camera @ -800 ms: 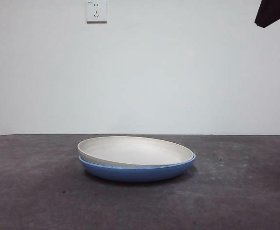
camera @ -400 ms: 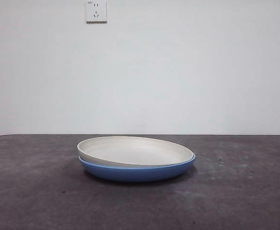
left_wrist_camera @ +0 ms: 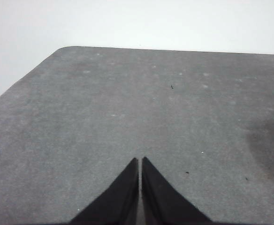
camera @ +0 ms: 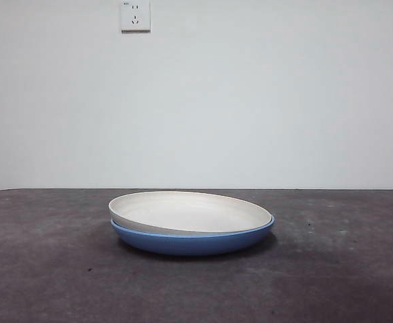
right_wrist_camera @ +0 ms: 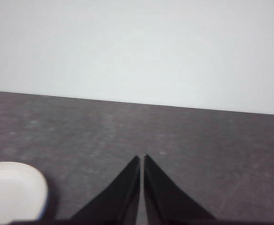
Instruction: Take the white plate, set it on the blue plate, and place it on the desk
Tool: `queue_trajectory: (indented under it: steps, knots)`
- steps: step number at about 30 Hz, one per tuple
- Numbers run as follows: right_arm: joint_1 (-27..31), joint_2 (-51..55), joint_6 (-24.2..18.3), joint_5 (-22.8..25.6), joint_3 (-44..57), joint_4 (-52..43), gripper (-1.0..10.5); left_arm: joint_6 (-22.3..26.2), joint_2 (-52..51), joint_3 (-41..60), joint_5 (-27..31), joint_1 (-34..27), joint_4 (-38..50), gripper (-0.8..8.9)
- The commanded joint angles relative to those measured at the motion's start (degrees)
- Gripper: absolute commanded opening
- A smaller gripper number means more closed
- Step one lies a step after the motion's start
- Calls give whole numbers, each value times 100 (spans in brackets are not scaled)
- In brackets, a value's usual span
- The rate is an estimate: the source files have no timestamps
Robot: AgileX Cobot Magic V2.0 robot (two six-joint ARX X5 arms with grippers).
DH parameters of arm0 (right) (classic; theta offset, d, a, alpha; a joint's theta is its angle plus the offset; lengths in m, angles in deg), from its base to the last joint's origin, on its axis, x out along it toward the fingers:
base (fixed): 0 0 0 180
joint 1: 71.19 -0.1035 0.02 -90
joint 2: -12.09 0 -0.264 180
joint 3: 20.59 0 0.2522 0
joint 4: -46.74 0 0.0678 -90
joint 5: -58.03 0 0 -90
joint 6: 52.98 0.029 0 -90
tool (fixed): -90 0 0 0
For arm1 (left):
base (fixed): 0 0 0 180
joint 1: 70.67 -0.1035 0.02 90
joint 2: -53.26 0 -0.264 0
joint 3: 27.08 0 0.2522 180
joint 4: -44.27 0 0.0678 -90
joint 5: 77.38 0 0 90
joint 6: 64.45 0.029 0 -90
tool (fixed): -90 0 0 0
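Right tool (right_wrist_camera: 141, 157): mine, closed, empty, withdrawn from front view since a second ago. Left tool (left_wrist_camera: 140, 159): closed, idle. White plate (camera: 190, 212) nested in blue plate (camera: 193, 241) on worktop (camera: 48, 269); stacking judged complete.

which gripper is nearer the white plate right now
Right. The right gripper has the white plate at the edge of its wrist view; the left gripper sees only bare desk.

The front view sits low, near table (camera: 42, 269) height, looking level at the wall with the stacked plates close. Each wrist view looks down its pincer, left (left_wrist_camera: 140, 161) and right (right_wrist_camera: 141, 159), across the table. Front and right wrist views share the white plate (right_wrist_camera: 12, 190).
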Motion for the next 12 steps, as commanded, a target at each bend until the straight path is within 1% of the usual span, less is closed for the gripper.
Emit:
queue_trajectory:
  steps: [1, 5, 12]
  knots:
    - [55, 356, 59, 149, 494, -310, 8, -42, -11, 118, 28, -9, -35, 10]
    - [68, 815, 162, 461, 1078, -393, 8, -42, -11, 118, 28, -7, -35, 10]
    - [68, 1285, 302, 490, 1716, -385, 8, -42, -11, 118, 28, -7, -35, 10]
